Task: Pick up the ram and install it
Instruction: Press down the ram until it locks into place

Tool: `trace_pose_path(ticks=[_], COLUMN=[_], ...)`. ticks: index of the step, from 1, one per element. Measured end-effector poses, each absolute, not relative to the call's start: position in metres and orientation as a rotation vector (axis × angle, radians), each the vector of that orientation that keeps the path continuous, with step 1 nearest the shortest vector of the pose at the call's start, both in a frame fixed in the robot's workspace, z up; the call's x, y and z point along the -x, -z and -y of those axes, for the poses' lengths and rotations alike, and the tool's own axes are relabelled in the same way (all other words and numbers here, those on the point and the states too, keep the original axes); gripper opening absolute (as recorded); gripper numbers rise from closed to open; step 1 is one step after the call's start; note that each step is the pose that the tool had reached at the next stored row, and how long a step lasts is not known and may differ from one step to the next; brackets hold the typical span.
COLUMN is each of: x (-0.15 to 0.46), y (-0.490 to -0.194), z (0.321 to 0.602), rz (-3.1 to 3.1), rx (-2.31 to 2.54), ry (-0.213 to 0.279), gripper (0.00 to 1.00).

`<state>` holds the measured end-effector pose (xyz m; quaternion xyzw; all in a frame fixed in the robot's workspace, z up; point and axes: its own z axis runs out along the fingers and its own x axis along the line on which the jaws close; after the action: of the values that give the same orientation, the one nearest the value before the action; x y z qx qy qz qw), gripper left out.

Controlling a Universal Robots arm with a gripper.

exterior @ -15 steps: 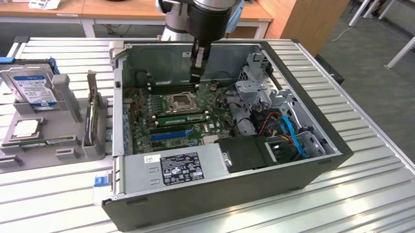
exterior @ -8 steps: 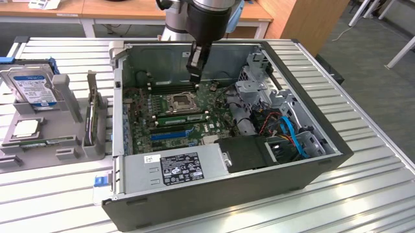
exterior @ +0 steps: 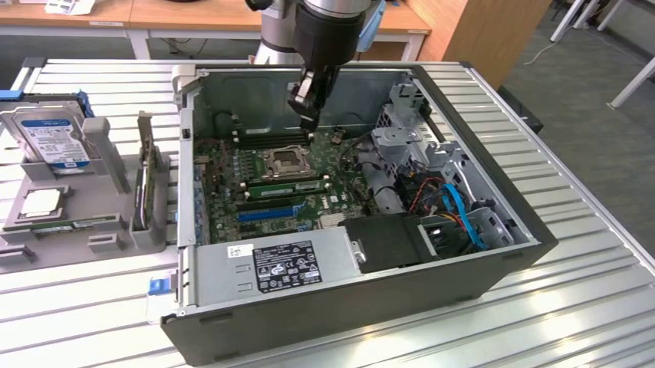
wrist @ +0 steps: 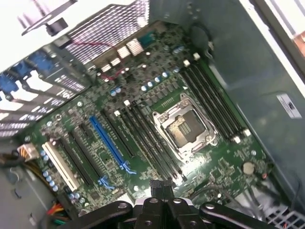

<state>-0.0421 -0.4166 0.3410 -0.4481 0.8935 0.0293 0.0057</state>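
Currently the arm (exterior: 327, 31) enters from the top of the exterior view and hangs near-vertical over the open PC case (exterior: 481, 192). The wrist is tilted slightly, so the gripper (exterior: 305, 115) points down and a little toward the exterior view's left.

Gripper pos.: inside the case opening, above the rear part of the mobo (exterior: 297, 199). It is over the black mem. slots (exterior: 271, 138) that lie behind the CPU socket (exterior: 284, 161), and clear of the board surface.

Gripper state: fingers fully closed against each other, nothing held. In the wrist view the gripper (wrist: 161, 188) shows its black tips pressed together, looking down on the socket (wrist: 183, 126) with mem. slots (wrist: 152, 140) on both sides of it. A blue slot (wrist: 109, 143) lies beside those.

Ram (exterior: 80, 224) pos.: outside the case, lying flat on the grey holder (exterior: 103, 153) at the exterior view's left, well apart from the gripper. A hard drive (exterior: 46, 134) stands at the back of the same holder.

Case ref.: PSU (exterior: 276, 264) sits along the near edge. Blue and orange cables (exterior: 461, 211) are at the exterior view's right. The case rests on a slatted metal table (exterior: 573, 307).
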Motion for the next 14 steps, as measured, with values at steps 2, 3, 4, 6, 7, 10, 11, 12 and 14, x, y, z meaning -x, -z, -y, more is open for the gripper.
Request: trace_pose_path(ticks=[2, 3, 4, 6, 7, 10, 11, 12, 14], x=[0.0421, 0.0421, 0.0421, 0.0421, 0.0422, 0.0421, 0.0421, 0.0421, 0.0421], y=[-0.3410, -0.3410, -0.3409, -0.3409, -0.3408, -0.3407, -0.3407, -0.3407, -0.3406], z=[0.4166, 0.4166, 0.4166, 0.4166, 0.4166, 0.4166, 0.4166, 0.4166, 0.4166], rz=[-2.821, -2.832, -2.844, -2.867, -2.877, -2.908, -2.917, -2.927, -2.945], rx=[1.352, 1.326, 1.300, 1.246, 1.220, 1.142, 1.115, 1.087, 1.034], ry=[-0.091, -0.091, -0.091, -0.091, -0.090, -0.090, -0.089, -0.089, -0.089], gripper=[0.10, 0.10, 0.10, 0.10, 0.10, 0.10, 0.10, 0.10, 0.10])
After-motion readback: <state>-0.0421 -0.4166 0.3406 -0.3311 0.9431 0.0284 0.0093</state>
